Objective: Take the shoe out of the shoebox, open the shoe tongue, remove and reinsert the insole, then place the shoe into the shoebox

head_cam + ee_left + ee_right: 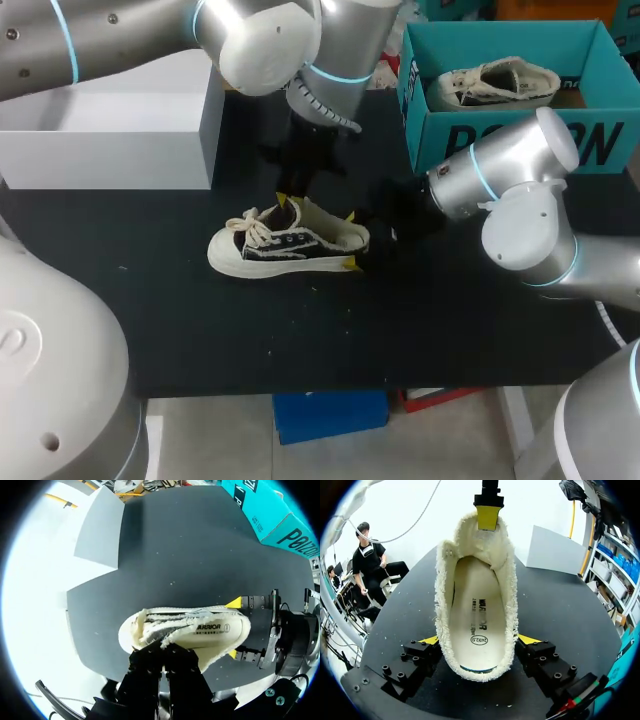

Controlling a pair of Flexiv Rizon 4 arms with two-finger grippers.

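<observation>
Clamping fleecy-lined shoe [290, 245] heel: right pincer [479, 640] | left pincer [165, 654] at tongue [487, 542]: cannot tell

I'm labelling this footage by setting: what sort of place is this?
Probably a robot test bench rather than a shop: a left arm and right arm hang over a black table, the right gripper shut on a shoe near a teal shoebox.

You've a cloth shoe [288, 243]: matt black upper, cream edges frayed and fuzzy, toe cap smooth, rubbery-looking. Its insole [477, 622]: smooth matt cream, rough fleecy rim round it. Your table [200, 330]: matt black, lightly specked. The shoebox [600, 145]: teal card, matt. Your right arm [520, 190]: silver, satin sheen. Your right gripper [479, 641], fingers [417, 655]: matt black.
</observation>
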